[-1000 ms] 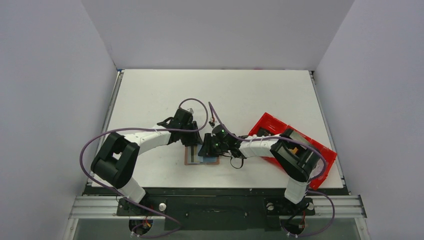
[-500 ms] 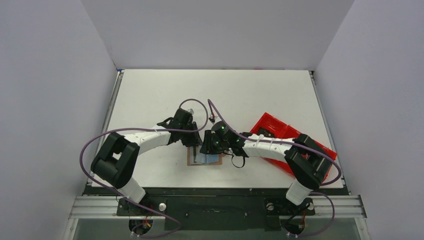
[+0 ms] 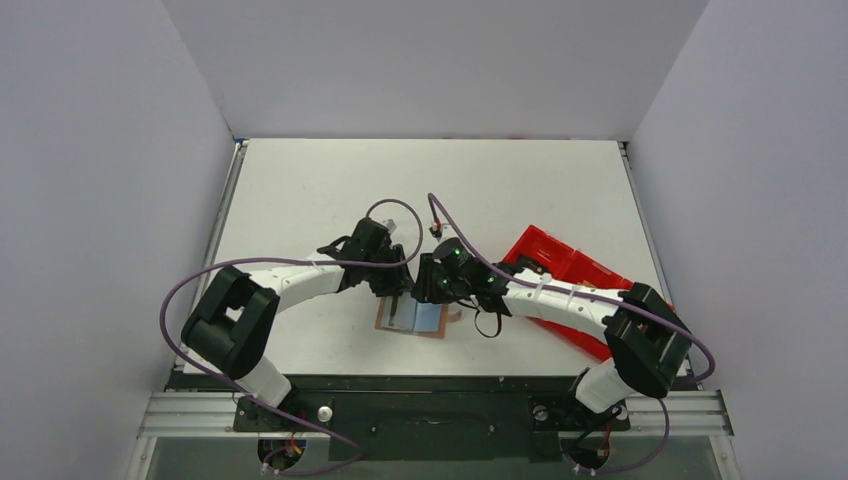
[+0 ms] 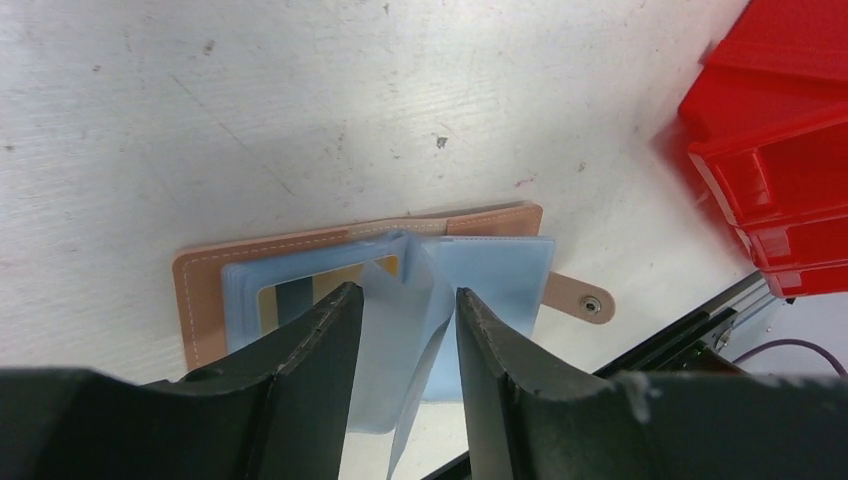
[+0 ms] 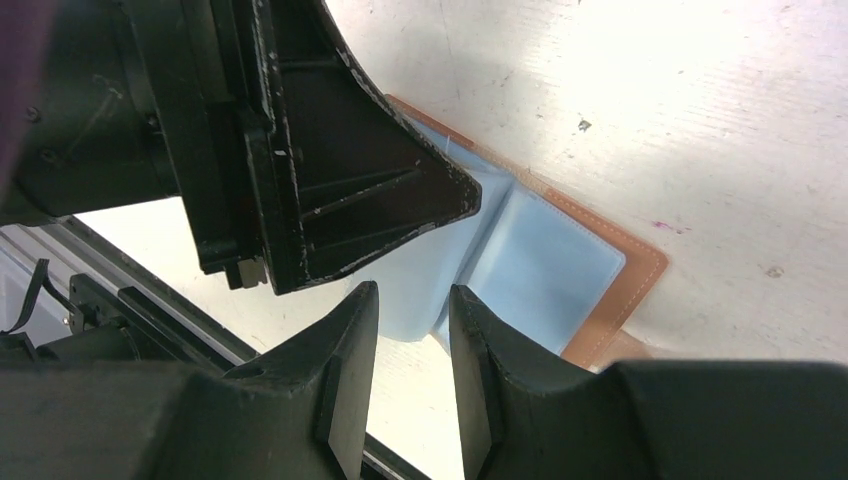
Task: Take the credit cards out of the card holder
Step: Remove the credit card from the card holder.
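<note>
Though the card holder (image 3: 412, 318) lies open on the desk (image 3: 300, 200), near edge, a card (image 4: 300, 292) sits pocketed, none out. Left gripper (image 4: 405, 293) fingers stand apart astride a blue sleeve (image 4: 400, 340); right gripper (image 5: 412, 295) fingers nearly together, grip unclear.

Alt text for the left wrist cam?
Open brown card holder lies on the white table, a raised light-blue sleeve standing between the fingers of the left end effector. A card shows in its window pocket; a red tray sits upper right.
</note>
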Robot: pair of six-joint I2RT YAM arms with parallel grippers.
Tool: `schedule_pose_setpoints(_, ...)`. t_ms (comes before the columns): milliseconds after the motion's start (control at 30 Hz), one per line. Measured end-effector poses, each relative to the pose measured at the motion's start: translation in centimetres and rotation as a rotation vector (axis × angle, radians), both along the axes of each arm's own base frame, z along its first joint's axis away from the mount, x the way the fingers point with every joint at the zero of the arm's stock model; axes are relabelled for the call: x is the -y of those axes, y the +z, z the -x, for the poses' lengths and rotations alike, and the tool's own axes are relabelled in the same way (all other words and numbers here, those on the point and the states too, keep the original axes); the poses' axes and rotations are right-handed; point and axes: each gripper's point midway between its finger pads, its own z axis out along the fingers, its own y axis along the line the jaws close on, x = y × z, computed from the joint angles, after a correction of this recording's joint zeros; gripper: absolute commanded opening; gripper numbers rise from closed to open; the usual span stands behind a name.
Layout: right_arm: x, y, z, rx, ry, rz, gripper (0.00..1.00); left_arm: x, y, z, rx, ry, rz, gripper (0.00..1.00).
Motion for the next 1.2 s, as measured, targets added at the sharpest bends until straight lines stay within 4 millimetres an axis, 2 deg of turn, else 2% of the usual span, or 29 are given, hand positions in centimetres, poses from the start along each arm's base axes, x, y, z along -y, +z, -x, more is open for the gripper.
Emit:
schedule_pose_setpoints(433, 2.6, 3.4, -0.5, 0.084, -0.065, 0.017, 0.3, 3.0, 1.0, 1.7, 0.003, -0.056, 0.037, 0.54)
schedule_pose_setpoints(667, 4.2, 3.6, -0.3, 0.096, -0.088, 0.042, 0.31, 4.5, 1.9, 2.1, 0.022, -0.076, 0.045, 0.55)
schedule_pose_setpoints(867, 5.1, 3.5, 0.0, 0.098, -0.103, 0.057, 0.31, 4.9, 1.9, 3.0, 0.019, -0.095, 0.027, 0.5)
schedule_pose_setpoints(1067, 5.8, 4.4, -0.1, 0.123, -0.129, 0.032, 0.29, 5.2, 2.2, 4.0, 0.014, -0.115, 0.024, 0.38)
schedule_pose_setpoints(1200, 6.2, 3.6, 0.5, 0.114, -0.136, 0.036, 0.25, 5.4, 2.2, 4.4, 0.008, -0.119, 0.02, 0.32)
